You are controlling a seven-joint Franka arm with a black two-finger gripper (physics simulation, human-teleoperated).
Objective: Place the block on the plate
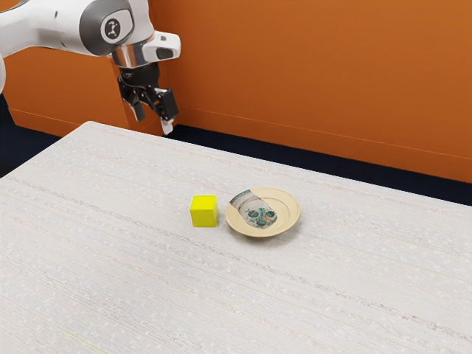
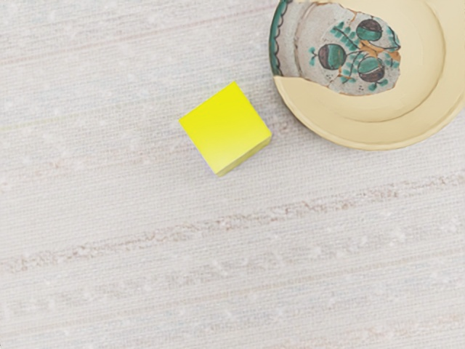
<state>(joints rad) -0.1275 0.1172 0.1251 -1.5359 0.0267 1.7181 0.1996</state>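
Note:
My gripper (image 1: 153, 122) hangs in the air at the upper left of the exterior view, its two fingers apart with nothing between them. It is well away from the yellow block (image 1: 203, 212), which rests on the table. Close beside the block, toward the exterior view's right, lies a cream plate (image 1: 284, 209) with a green and grey floral patch. In the wrist view the block (image 2: 227, 129) appears turned at an angle, with a small gap between it and the plate (image 2: 320, 121).
A pale, streaked table (image 1: 221, 295) carries both things. Its far edge runs below my hand in the exterior view, and an orange wall (image 1: 310, 81) stands behind it.

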